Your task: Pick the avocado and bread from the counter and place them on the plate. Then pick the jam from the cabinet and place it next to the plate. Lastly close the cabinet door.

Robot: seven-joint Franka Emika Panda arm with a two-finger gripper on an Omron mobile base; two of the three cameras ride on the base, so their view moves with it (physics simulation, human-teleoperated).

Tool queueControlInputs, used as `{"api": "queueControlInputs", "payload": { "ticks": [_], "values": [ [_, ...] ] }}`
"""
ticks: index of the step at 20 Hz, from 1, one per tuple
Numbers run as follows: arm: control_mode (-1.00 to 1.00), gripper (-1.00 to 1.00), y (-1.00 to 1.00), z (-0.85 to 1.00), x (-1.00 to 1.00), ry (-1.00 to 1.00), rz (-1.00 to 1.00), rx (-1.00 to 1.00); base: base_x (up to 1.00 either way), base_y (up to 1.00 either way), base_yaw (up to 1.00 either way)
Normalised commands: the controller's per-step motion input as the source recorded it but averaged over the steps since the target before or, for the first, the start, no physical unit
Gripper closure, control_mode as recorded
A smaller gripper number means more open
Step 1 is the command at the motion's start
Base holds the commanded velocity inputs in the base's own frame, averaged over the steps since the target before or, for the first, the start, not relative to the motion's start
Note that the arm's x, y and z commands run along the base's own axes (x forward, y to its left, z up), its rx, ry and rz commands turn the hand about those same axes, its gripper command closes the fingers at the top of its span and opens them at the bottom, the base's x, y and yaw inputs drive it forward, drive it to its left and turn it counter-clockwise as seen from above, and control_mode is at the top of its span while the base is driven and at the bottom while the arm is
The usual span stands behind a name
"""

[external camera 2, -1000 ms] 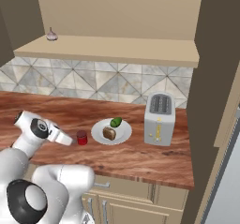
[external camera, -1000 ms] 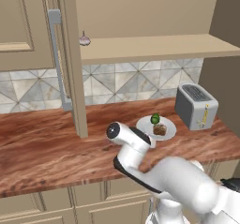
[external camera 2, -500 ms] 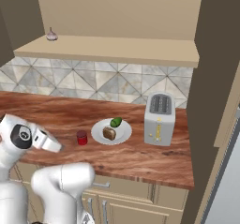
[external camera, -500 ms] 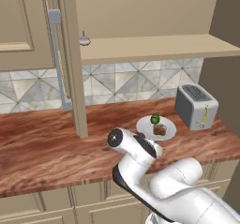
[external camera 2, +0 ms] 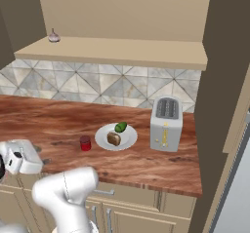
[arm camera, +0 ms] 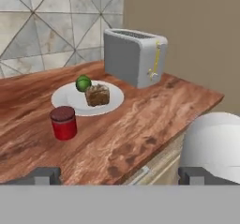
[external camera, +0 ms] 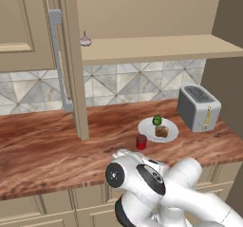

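The white plate lies on the counter left of the toaster, with the dark-green avocado and the brown bread on it. The red jam stands upright on the counter just left of the plate, a small gap between them. In the hand view the jam, the plate, the avocado and the bread lie ahead of my gripper. It is open and holds nothing, back by the counter's front edge. The cabinet door stands open, its grey bar handle facing left.
A grey toaster stands right of the plate, close to a tall side panel. A pale garlic bulb sits on the cabinet shelf. My own arm crowds the counter's front edge, below the jam.
My arm has folded back and down from beside the jam toward the counter's front edge. The jam, plate and food have stayed put. The jaws remain open.
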Motion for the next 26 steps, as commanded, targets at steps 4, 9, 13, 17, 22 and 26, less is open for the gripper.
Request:
{"api": "queueControlInputs", "payload": {
  "ticks": [4,9,13,17,22,26],
  "values": [
    [-1.00,-1.00,0.45,0.48,-0.71,-0.26,0.00,-0.19,0.00,0.00,0.00],
    [-1.00,-1.00,0.37,0.52,-0.35,-0.22,0.00,-0.14,0.00,0.00,0.00],
    [-1.00,-1.00,0.42,0.53,0.00,-0.16,0.00,-0.12,0.00,0.00,0.00],
    [-1.00,-1.00,0.46,0.49,0.00,-0.11,0.00,-0.12,0.00,0.00,0.00],
    [-1.00,-1.00,0.40,0.45,-0.03,-0.12,-0.01,-0.11,0.00,0.00,0.00],
    [-1.00,-1.00,0.36,0.35,0.00,-0.14,0.00,-0.12,0.00,0.00,0.00]
  ]
}}
